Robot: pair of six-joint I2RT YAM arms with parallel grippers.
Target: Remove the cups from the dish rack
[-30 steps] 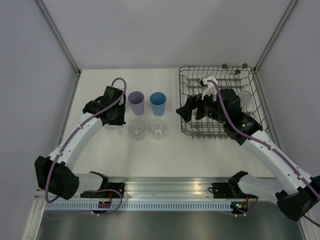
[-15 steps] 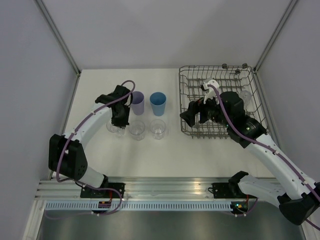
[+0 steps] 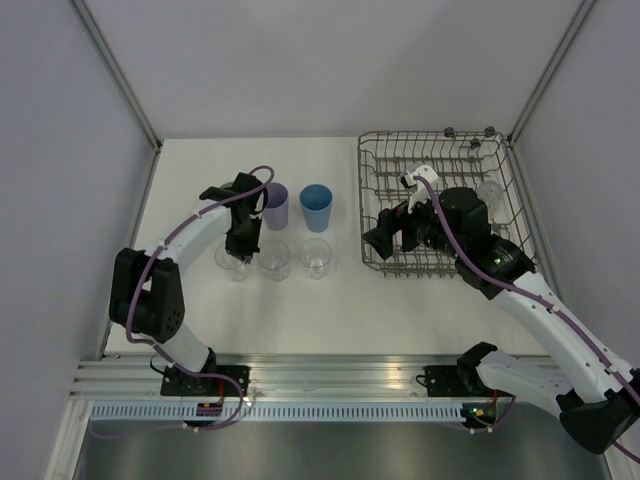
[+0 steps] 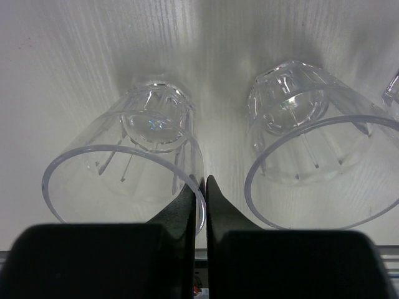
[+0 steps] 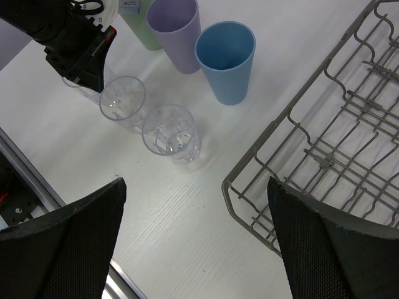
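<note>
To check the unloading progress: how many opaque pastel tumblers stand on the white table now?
3, in one row left of the rack: blue plastic tumbler rightmost, lavender plastic tumbler beside it, mint green tumbler left of that, hidden from above by the left arm.

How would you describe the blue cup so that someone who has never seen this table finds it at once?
Find the grey wire dish rack on the right side of the table. Just left of it stands a row of short clear cups. Behind that row, the blue cup is the tall one nearest the rack, next to a purple cup.
</note>
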